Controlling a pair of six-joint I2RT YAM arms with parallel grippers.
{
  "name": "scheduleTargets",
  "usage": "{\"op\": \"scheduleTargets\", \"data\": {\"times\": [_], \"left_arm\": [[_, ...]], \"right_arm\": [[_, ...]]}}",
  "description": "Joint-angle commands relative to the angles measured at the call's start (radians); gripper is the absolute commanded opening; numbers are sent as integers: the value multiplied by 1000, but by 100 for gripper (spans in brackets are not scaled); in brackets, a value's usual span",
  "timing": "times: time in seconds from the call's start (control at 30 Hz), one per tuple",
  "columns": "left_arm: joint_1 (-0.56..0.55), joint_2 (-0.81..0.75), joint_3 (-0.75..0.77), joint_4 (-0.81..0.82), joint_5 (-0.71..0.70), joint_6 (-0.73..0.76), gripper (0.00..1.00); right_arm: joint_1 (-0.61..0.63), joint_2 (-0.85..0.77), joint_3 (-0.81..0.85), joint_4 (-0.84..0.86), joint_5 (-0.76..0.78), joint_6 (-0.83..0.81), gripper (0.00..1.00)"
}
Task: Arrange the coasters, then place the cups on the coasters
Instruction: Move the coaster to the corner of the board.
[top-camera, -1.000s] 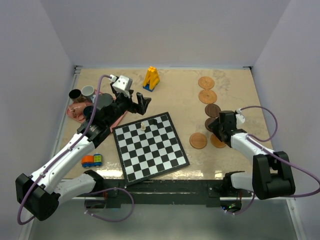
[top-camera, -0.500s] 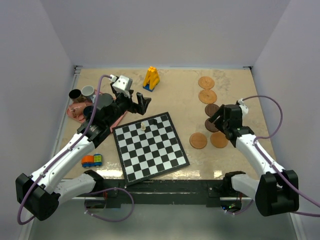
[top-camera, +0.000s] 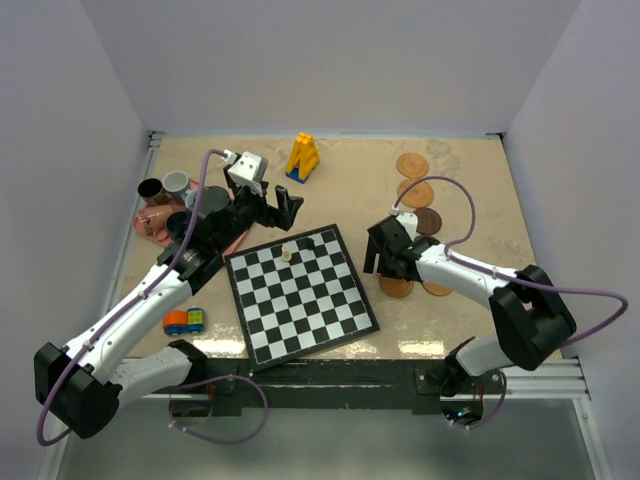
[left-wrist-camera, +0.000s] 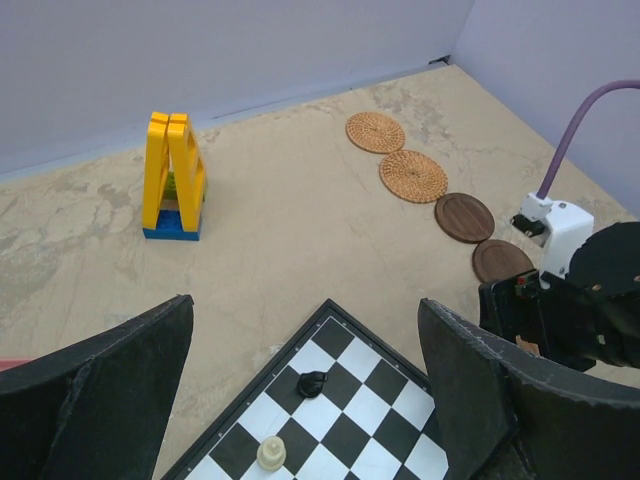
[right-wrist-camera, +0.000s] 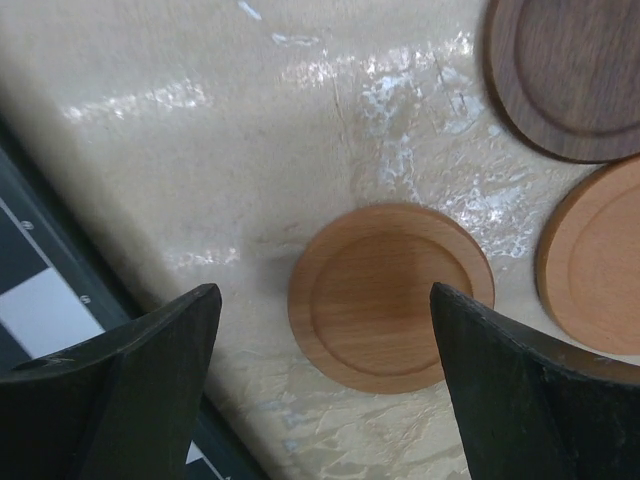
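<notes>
At right gripper (right-wrist-camera: 322, 300), 2 black fingers spread apart, nothing clamped. Light tan round wooden coaster (right-wrist-camera: 390, 297) flat on table below gap, nearer right finger. 2nd tan coaster (right-wrist-camera: 595, 255) just past right finger; dark brown wooden coaster (right-wrist-camera: 575, 75) ahead-right. Black-and-white chessboard (right-wrist-camera: 20, 300) edge beside left finger.

At left gripper (left-wrist-camera: 305, 310), fingers wide apart, empty, over chessboard's far corner. 4 more coasters in row ahead-right. Small handled cups (top-camera: 165, 186) clustered by pink tray (top-camera: 148, 228), behind-left of it, partly hidden by arm.
</notes>
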Motion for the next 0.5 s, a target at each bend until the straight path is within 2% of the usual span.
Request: {"op": "scheduleTargets", "data": {"times": [0.0, 0.23, 0.33, 0.47], "left_arm": [[6, -3, 0, 44, 1, -4, 98], [6, -14, -1, 45, 12, -11, 98], [6, -20, -1, 48, 18, -14, 98], [5, -31, -3, 54, 27, -22, 98]], "right_arm": [[49, 71, 61, -53, 117, 40, 88], [91, 121, 35, -138, 128, 138, 80], [98, 65, -17, -142, 77, 175, 75], [102, -50, -74, -158, 36, 215, 63]]}}
